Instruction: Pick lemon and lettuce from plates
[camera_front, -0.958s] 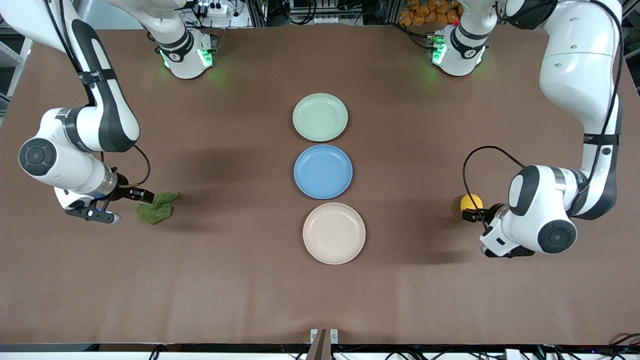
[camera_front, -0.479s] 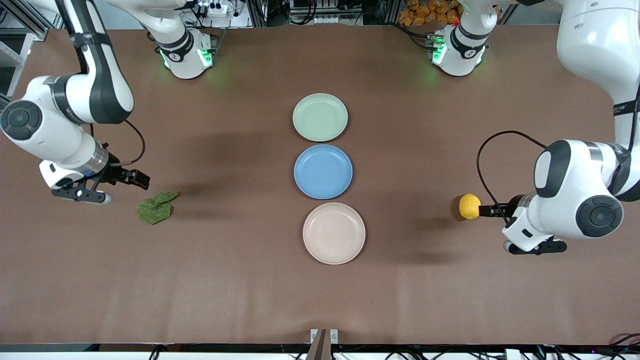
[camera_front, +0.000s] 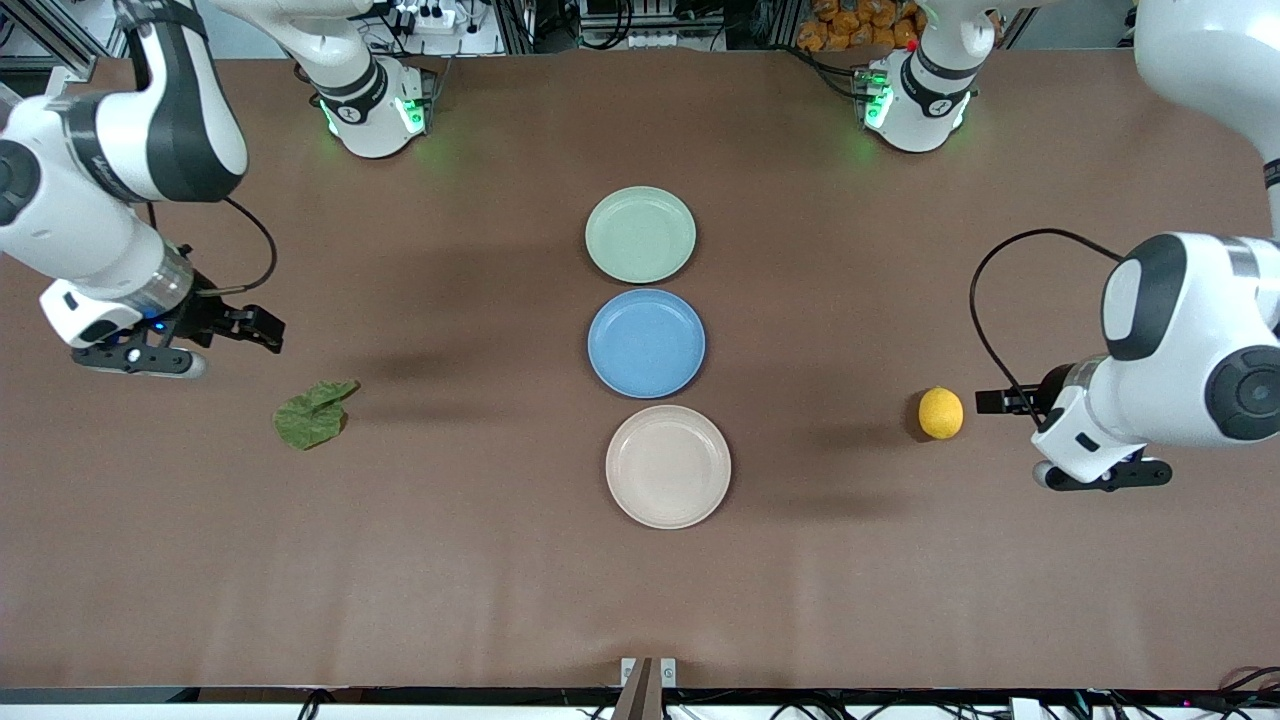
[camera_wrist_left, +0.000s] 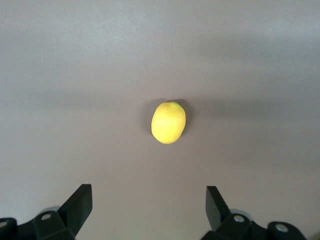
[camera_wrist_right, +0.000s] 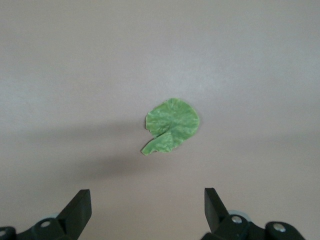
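Lemon (camera_front: 941, 413), a small bright yellow oval fruit, lies on the bare brown table (camera_front: 480, 580) at the middle right of the front view, well apart from the plates. The left gripper (camera_front: 1000, 402) hangs just beside it toward the frame's right edge, not touching; its spread is unclear here. At centre frame three round shallow plates stand in a column, all bare: a pale mint green plate (camera_front: 640, 234) uppermost, a blue plate (camera_front: 646, 343) in the middle, a beige-cream plate (camera_front: 668, 466) lowest. The lettuce (camera_front: 313, 416), a flat crinkled dark green leaf, lies on the table at middle left. The right gripper (camera_front: 262, 331) hangs above and apart from it.

In the left wrist view, the lemon (camera_wrist_left: 168, 122) sits at frame centre on the table, and both dark fingers (camera_wrist_left: 77, 205) stand wide apart at the bottom corners, holding nothing.

In the right wrist view, the lettuce (camera_wrist_right: 172, 125) lies at frame centre, and the fingers (camera_wrist_right: 79, 207) are spread wide and bare.
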